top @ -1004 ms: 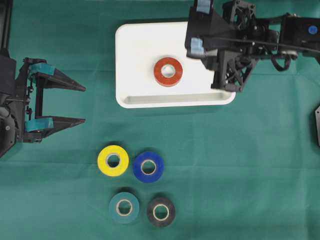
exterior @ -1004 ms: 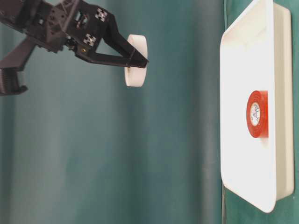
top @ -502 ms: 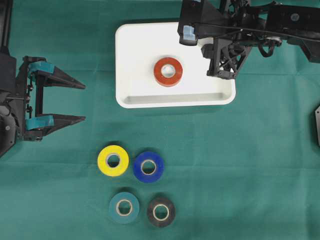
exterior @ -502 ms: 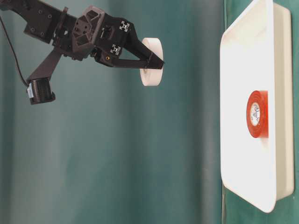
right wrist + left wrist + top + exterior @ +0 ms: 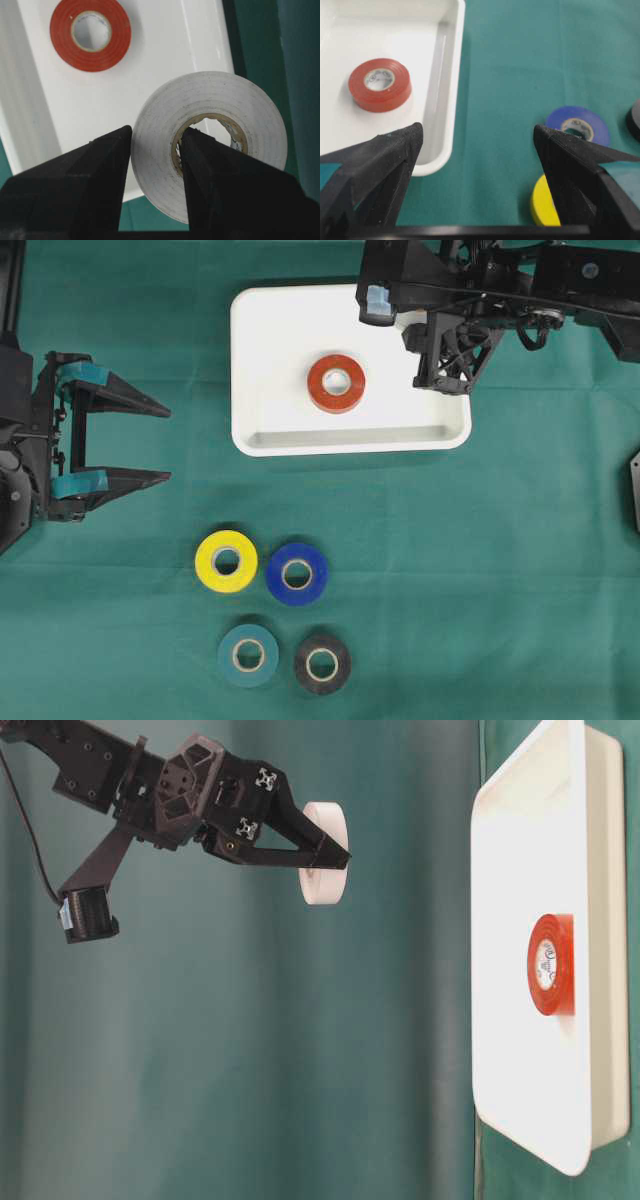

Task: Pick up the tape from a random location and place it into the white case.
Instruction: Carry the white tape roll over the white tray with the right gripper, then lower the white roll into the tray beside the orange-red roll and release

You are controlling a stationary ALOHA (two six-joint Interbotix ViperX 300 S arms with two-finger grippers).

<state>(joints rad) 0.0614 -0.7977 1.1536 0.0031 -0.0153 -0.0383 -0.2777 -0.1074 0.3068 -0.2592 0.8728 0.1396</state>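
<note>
Progress judged partial: a red roll (image 5: 336,383) is seen lying in the white case (image 5: 270,320). A white tape roll (image 5: 210,140) is pinched through its core and wall by the right gripper (image 5: 155,150), held well above the case; release is left. Left gripper (image 5: 160,445) is spread wide, empty. Height is shown only at table level; four rolls on the cloth only from overhead.

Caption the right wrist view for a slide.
Right gripper pinches the wall of a white tape roll above the white case, where a red roll already lies.
</note>
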